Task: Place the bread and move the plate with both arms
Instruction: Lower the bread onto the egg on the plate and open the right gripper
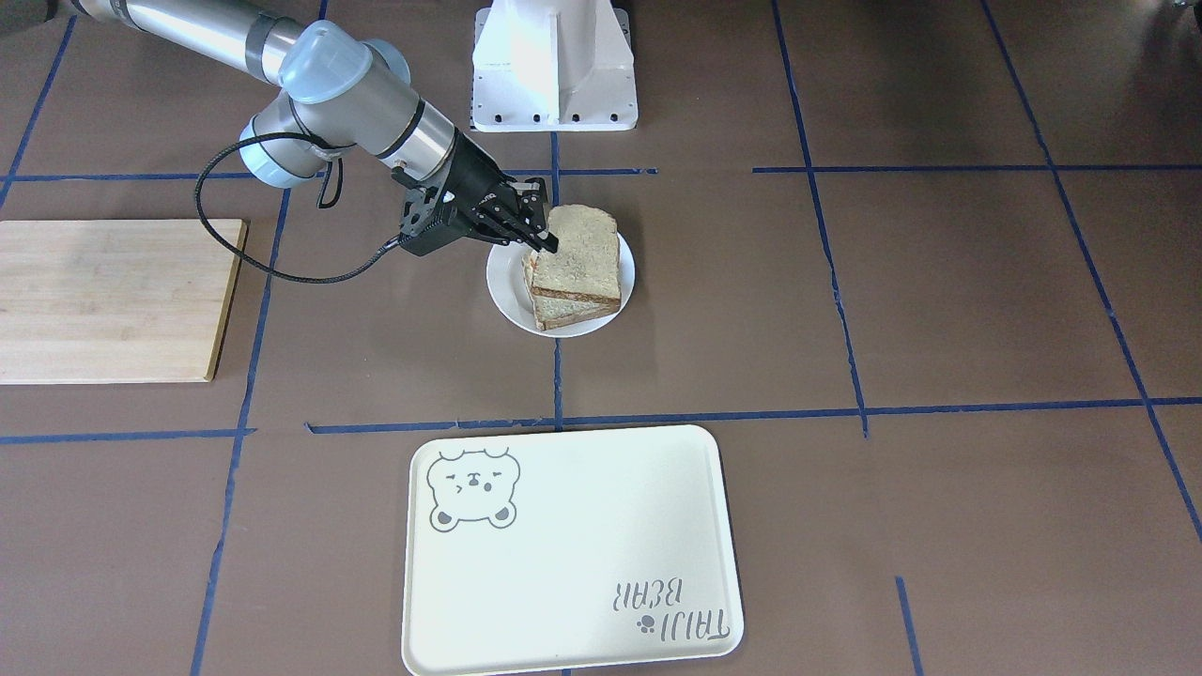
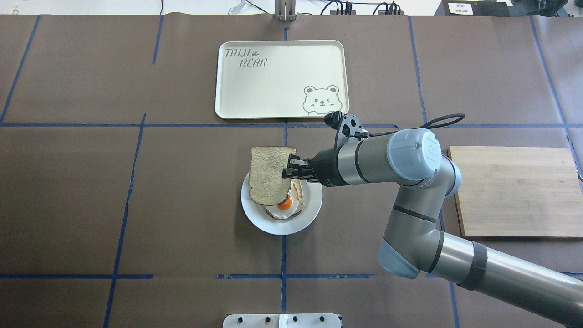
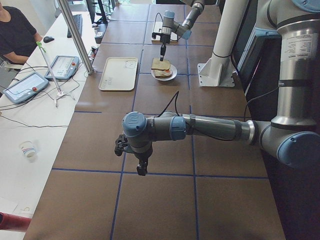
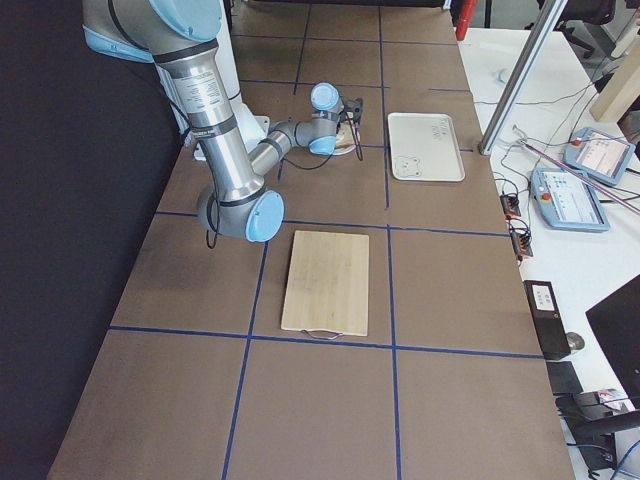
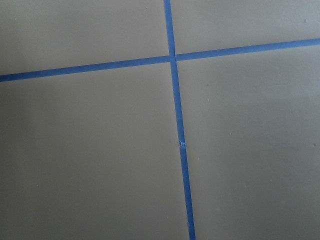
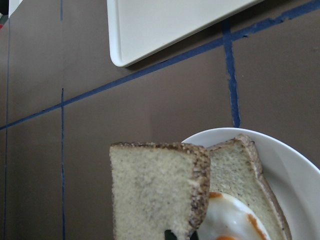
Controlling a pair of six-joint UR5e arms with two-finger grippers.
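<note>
Closest to me is my white pedestal base, and from there my right arm bends out over the brown table. The wooden cutting board lies flat under its right side with nothing on it. A little further out, straight ahead, the plate sits on a blue tape line. On it lies a slice of bread topped with a fried egg. My right claw reaches in over the plate's right side, pinched tight on one crust edge of the bread. I hold that plain slice tilted above the egg slice. It covers part of the egg and juts past the plate's far rim. From the camera across the table its low edge seems to meet the slice beneath, but I cannot tell whether they really touch. Well off to my left, my left claw hangs pointing down over bare table, far from the plate. Its own camera sees only a crossing of tape lines, and from the side view alone I cannot tell whether it is wide or narrow. Furthest out, beyond the plate and across another tape line, the cream tray with the bear drawing lies flat with nothing on it.
</note>
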